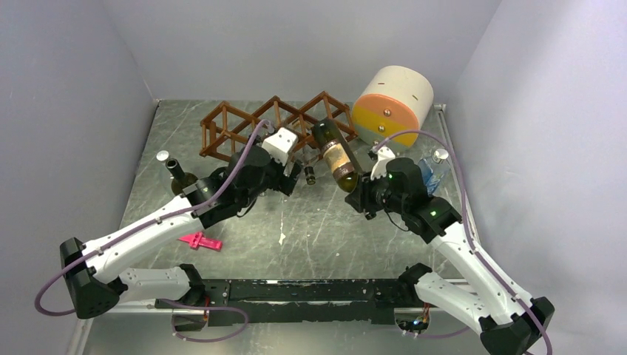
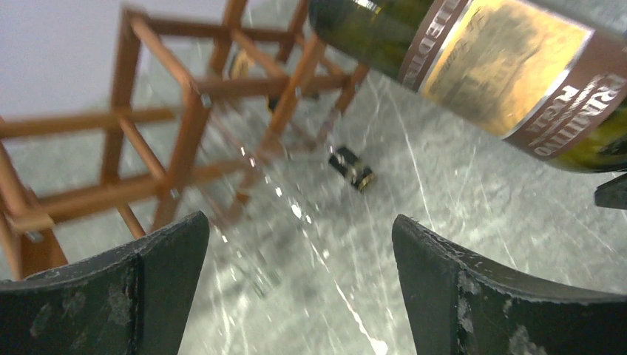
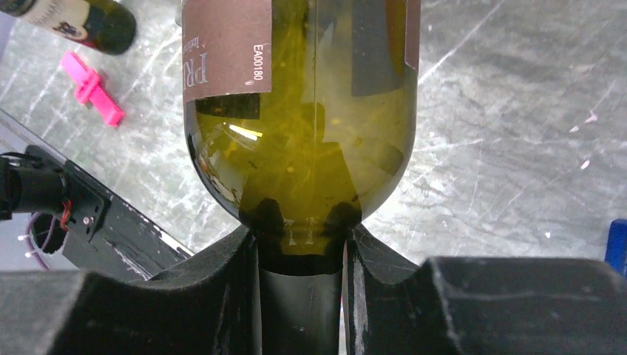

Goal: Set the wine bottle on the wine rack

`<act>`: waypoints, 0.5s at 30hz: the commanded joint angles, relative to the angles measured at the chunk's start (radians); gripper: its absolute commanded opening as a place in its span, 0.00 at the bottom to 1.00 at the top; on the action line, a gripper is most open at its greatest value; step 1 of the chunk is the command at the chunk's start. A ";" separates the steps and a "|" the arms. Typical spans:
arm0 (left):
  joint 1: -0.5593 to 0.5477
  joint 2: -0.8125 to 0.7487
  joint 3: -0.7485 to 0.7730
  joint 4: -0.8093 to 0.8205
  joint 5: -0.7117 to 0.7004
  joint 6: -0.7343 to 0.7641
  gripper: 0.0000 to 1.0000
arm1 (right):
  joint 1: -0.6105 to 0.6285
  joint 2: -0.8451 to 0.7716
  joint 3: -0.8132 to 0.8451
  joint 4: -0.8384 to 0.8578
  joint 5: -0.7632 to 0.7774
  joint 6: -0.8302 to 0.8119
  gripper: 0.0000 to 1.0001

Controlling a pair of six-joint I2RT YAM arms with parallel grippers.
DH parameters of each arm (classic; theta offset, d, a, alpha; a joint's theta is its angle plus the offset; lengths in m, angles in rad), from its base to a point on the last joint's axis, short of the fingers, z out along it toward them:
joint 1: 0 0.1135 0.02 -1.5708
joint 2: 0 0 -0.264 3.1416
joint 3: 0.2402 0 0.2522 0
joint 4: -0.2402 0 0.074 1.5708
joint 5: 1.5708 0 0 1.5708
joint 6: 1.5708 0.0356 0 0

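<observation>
The wine bottle (image 1: 336, 155) is dark green with a brown and tan label. It hangs tilted above the table, its base pointing at the right end of the wine rack (image 1: 273, 122), a reddish-brown wooden lattice at the back. My right gripper (image 1: 360, 188) is shut on the bottle's neck. In the right wrist view the fingers (image 3: 244, 266) clamp the neck below the wine bottle (image 3: 299, 133). My left gripper (image 1: 297, 171) stands open and empty just left of the bottle, in front of the rack. The left wrist view shows the left gripper (image 2: 297, 222), the wine rack (image 2: 185, 126) and the wine bottle (image 2: 503, 66).
A cream, orange and yellow cylinder (image 1: 392, 103) lies at the back right. A second dark bottle (image 1: 177, 177) stands at the left. A clear plastic bottle (image 1: 434, 168) sits behind my right arm. A pink piece (image 1: 201, 241) lies near the front left. A small dark cap-like thing (image 1: 310, 176) lies under the held bottle.
</observation>
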 commanded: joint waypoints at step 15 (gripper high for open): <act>0.015 -0.135 -0.205 0.053 -0.047 -0.221 0.98 | 0.001 0.095 0.052 -0.029 0.140 -0.069 0.00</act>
